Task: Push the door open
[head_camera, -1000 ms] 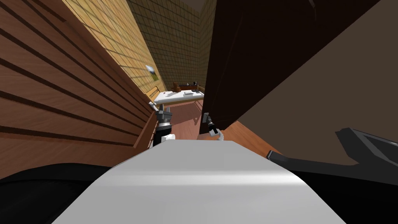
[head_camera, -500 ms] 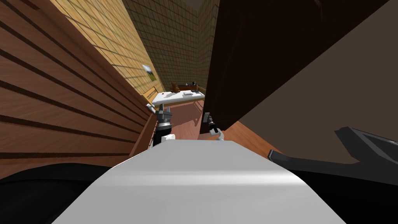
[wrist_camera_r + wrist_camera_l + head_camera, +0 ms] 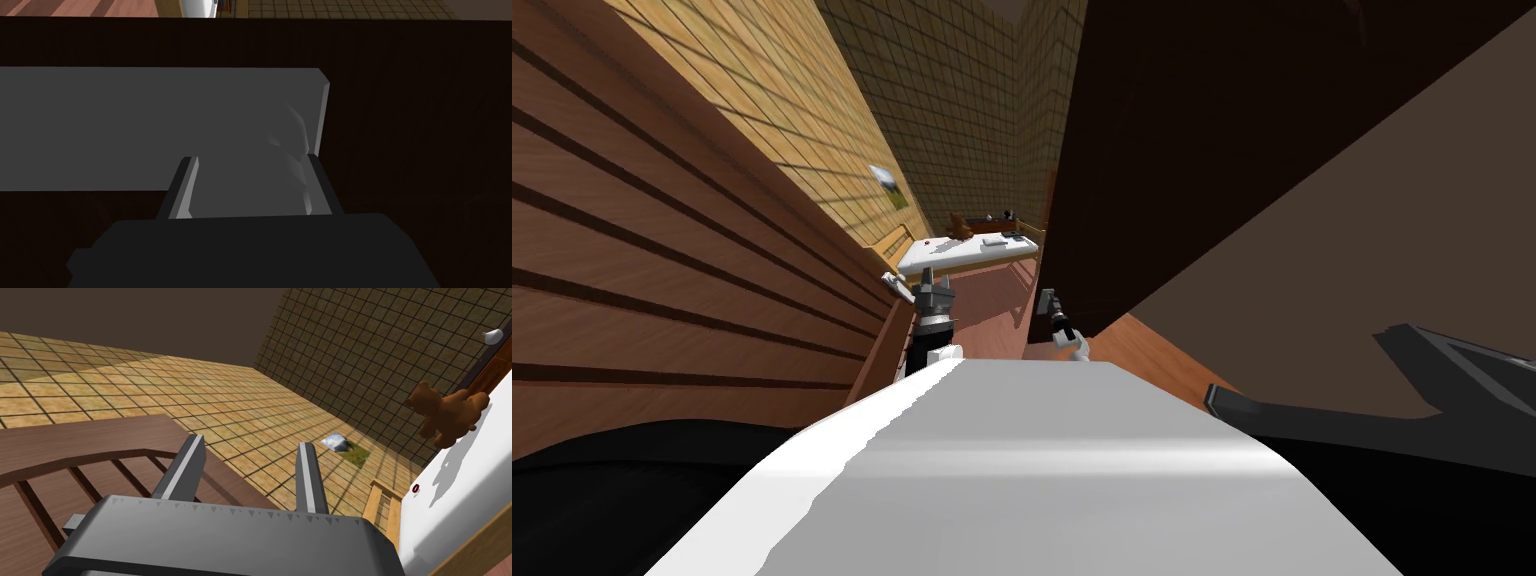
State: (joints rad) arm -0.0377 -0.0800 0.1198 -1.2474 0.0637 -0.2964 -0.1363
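Directly ahead and to the right stood the door [image 3: 1212, 150], a dark brown panel set ajar, with its free edge bordering a gap into the room beyond. The right gripper [image 3: 1049, 300] was positioned at that free edge, low on the door. In the right wrist view, the right gripper [image 3: 252, 159] faced the door [image 3: 425, 125] at close range, and a flat grey plate [image 3: 150, 125] on the door lay directly behind its fingers [image 3: 184, 195]. The fingers stood moderately apart and held nothing. Whether their tips touched the plate could not be determined.

The left gripper [image 3: 932, 295] was located to the left of the door, apart from it, beside a brown slatted wall [image 3: 662, 250]. In the left wrist view, the left gripper [image 3: 250, 441] had its fingers [image 3: 310, 478] at a similar spread, also empty, and pointed toward a yellow tiled wall [image 3: 225, 403].

Beyond the door, through the gap, a bed [image 3: 962, 255] with a white top stood on a reddish floor [image 3: 992, 300]. A brown teddy bear [image 3: 955, 224] sat at the end of the bed farthest from the door. A small picture [image 3: 884, 182] hung on the tiled wall, to the left of the door.
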